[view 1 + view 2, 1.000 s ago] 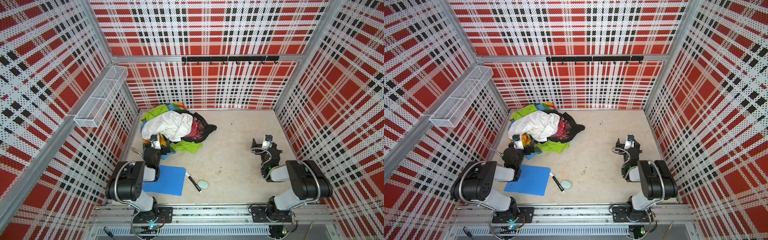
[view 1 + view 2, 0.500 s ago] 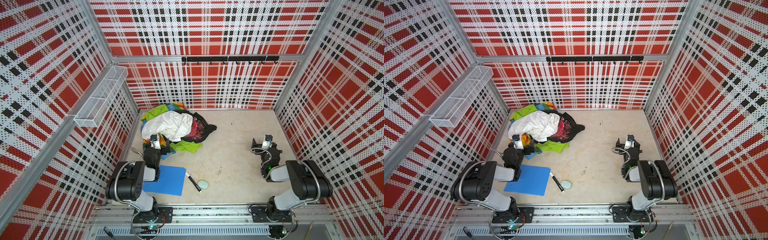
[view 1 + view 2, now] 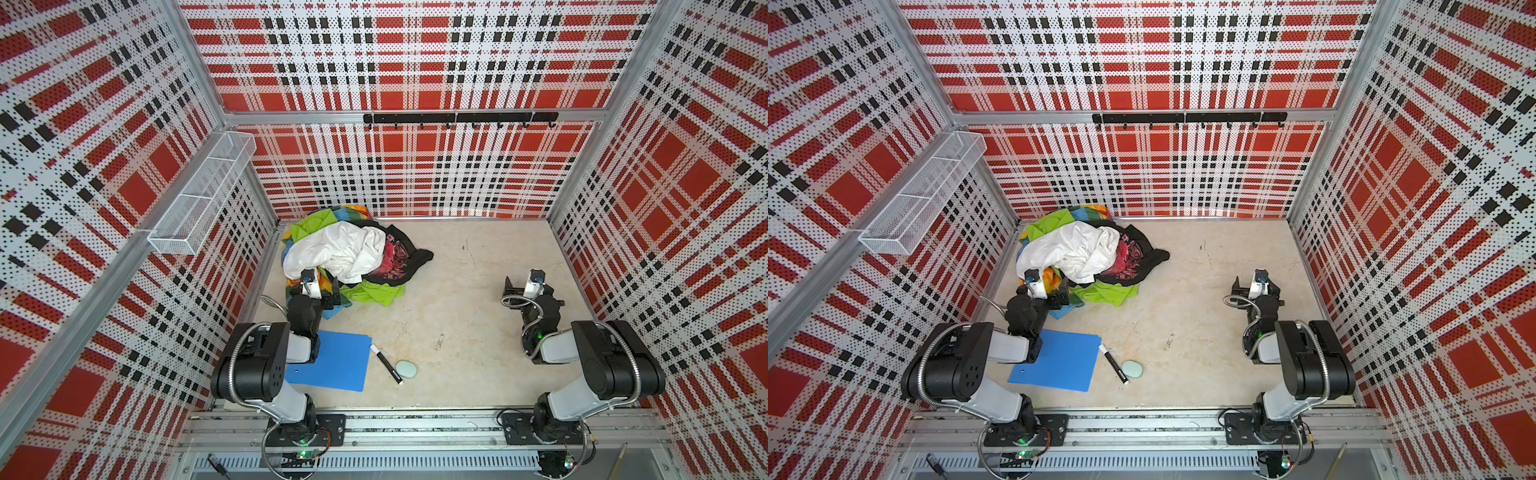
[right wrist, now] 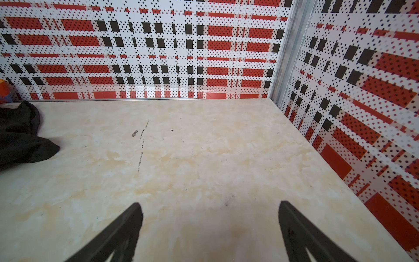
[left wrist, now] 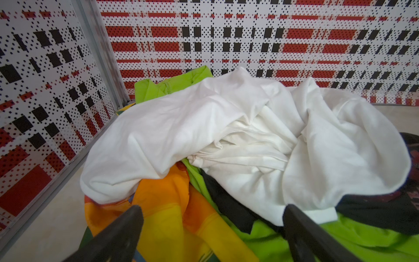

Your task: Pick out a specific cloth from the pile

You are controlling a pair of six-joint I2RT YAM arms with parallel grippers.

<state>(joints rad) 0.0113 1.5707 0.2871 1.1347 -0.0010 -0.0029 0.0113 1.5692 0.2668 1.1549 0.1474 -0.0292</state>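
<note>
The cloth (image 3: pixel 401 259) is lying at the right edge of the pile (image 3: pixel 336 253), left of centre in both top views, partly under the white cloth (image 5: pixel 226 127). The left tool (image 5: pixel 213 213) is hovering released at the pile's lower edge. The right tool (image 4: pixel 209 208) is hanging released over the table (image 4: pixel 181 158) at right. Nothing is differing from 1 second earlier.

Plaid perforated walls (image 3: pixel 415 62), beige floor (image 3: pixel 465 316) (dark scuffs), wire basket (image 3: pixel 195 199).

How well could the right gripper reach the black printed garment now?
Probably yes: the black printed garment spills rightward from the pile, and only bare tabletop lies between it and the open right gripper. The white cloth covers part.
</note>
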